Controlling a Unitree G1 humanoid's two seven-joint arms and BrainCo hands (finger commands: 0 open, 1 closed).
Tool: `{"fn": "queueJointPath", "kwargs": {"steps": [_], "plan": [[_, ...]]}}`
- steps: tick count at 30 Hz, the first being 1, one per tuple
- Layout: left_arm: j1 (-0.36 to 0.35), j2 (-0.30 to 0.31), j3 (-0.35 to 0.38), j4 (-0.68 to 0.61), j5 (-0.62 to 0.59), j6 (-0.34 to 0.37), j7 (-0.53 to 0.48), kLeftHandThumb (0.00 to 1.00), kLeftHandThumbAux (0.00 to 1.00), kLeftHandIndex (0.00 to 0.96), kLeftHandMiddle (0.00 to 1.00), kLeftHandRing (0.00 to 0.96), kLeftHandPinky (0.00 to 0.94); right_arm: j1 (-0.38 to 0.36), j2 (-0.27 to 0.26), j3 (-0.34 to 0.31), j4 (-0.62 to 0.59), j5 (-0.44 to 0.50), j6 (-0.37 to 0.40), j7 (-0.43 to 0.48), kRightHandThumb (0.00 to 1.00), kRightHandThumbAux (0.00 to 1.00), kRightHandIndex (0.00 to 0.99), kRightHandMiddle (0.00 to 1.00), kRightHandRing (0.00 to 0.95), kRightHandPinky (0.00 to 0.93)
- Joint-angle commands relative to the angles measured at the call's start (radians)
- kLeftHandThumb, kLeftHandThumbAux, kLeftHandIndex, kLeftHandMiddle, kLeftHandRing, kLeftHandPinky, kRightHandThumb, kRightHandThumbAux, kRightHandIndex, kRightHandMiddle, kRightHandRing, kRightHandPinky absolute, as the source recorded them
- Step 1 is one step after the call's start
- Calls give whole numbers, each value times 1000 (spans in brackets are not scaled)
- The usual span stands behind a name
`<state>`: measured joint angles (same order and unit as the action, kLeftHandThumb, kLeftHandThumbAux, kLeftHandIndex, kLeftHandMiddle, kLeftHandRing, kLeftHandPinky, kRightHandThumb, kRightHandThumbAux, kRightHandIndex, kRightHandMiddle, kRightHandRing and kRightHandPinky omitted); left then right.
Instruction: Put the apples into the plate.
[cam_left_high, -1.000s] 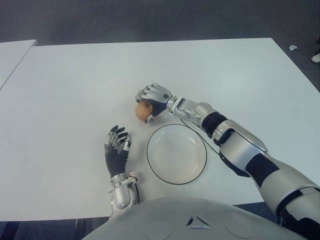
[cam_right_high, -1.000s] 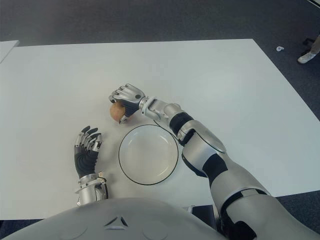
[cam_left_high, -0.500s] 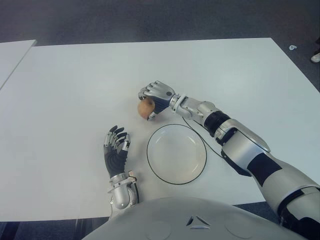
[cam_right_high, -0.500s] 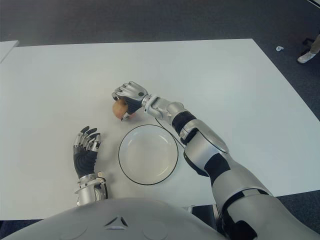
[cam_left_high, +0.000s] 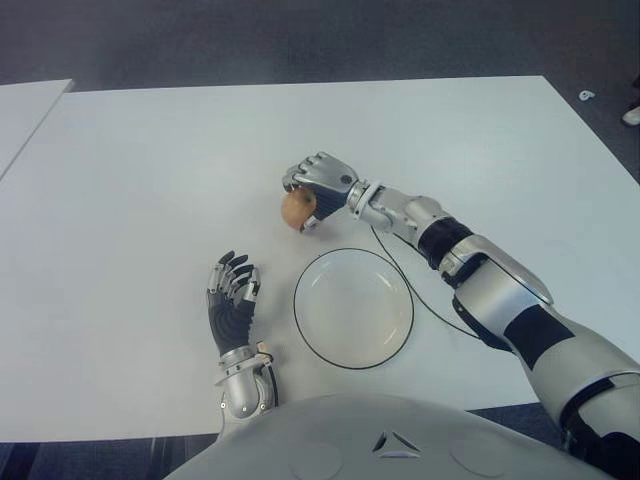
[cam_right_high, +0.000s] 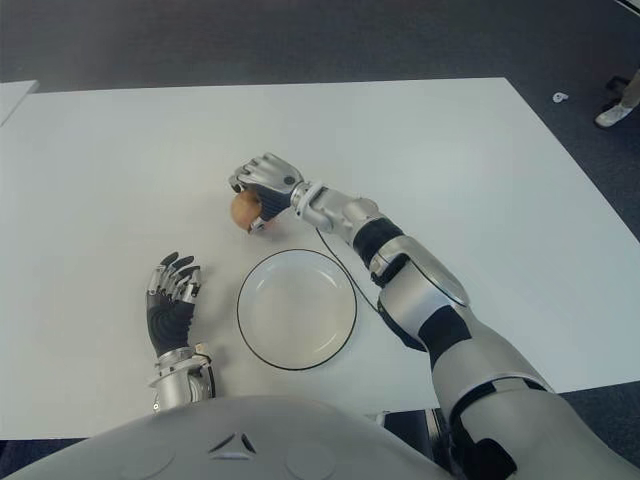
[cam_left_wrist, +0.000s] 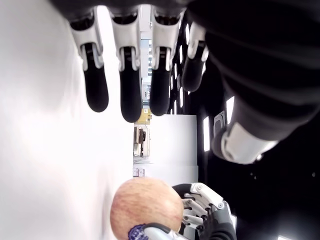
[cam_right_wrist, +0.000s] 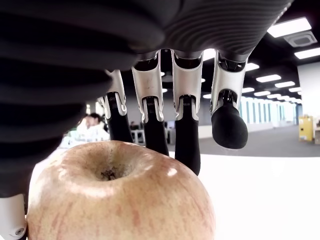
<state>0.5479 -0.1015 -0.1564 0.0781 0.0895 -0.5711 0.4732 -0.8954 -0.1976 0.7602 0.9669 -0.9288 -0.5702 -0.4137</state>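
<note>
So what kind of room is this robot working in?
Probably an open-plan office or lab: a wide white table on dark carpet, with ceiling light panels and people seated in the background.

A white table (cam_left_high: 150, 180) stands on dark grey carpet (cam_left_high: 300, 40); another white table (cam_left_high: 25, 105) sits beside it.

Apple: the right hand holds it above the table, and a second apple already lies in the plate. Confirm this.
Wrong on the plate: the left eye view shows nothing in it. The right hand does hold the apple above the table, beyond the plate.
</note>
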Motion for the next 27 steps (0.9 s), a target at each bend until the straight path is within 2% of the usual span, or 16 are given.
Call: {"fn": "queueJointPath", "kwargs": {"steps": [1, 6, 11, 18, 27], "plan": [[2, -55, 17, 25, -18, 38, -10, 448, 661, 236, 319, 363, 382, 28, -37, -32, -74, 17, -15, -21, 853, 677, 401, 514, 775, 773], [-1, -56, 20, 21, -16, 57, -11, 454, 661, 238, 323, 365, 383, 51, -72, -59, -153, 14, -18, -48, 853, 677, 401, 518, 789, 790], [-2, -57, 21, 14, -10, 76, -10, 456, 661, 235, 324, 364, 381, 68, -93, -81, -205, 27, -28, -36, 854, 676, 401, 524, 805, 803], [-2, -58, 22, 8, -11, 91, -13, 455, 658, 228, 320, 363, 379, 77, -109, -87, -238, 20, -26, -20, 855, 675, 402, 529, 820, 814], [-2, -60, 20, 5, -11, 102, -14, 439, 663, 217, 316, 362, 381, 95, -137, -89, -283, -7, -23, -50, 857, 673, 408, 538, 848, 842]]}}
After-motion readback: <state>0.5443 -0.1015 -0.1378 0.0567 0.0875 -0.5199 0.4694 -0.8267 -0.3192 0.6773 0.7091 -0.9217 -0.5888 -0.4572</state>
